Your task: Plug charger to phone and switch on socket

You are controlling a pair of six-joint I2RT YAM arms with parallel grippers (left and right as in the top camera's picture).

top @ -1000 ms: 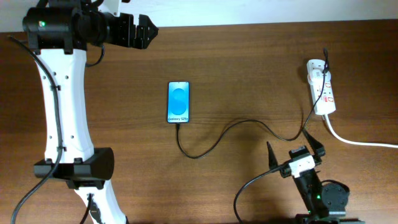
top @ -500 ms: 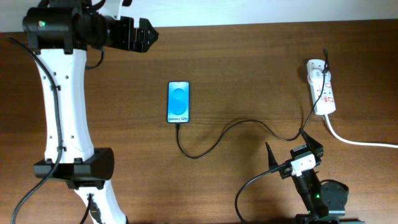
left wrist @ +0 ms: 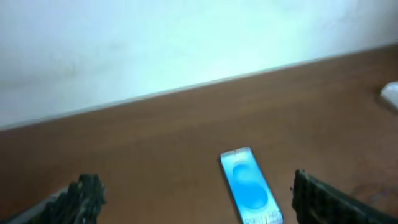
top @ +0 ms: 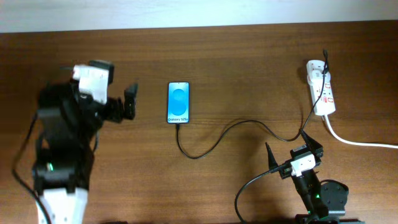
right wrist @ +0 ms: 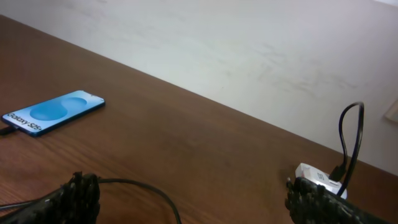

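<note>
left gripper (top: 130,102): jaws spread wide, empty.
phone (top: 178,102): slim black-edged smartphone, bright blue screen, flat on brown wooden bench (top: 249,62); just ahead of left gripper, nearer its right fingertip in wrist view.
charger (top: 214,138): thin black flexible cable; one end at phone's short edge, curving across bench, passing close beside right gripper.
right gripper (top: 292,150): jaws spread wide, empty.
socket (top: 322,93): white elongated power strip, red-marked switches; ahead-right of right gripper, apart from it; thick white cord (top: 360,142) at one end.
</note>
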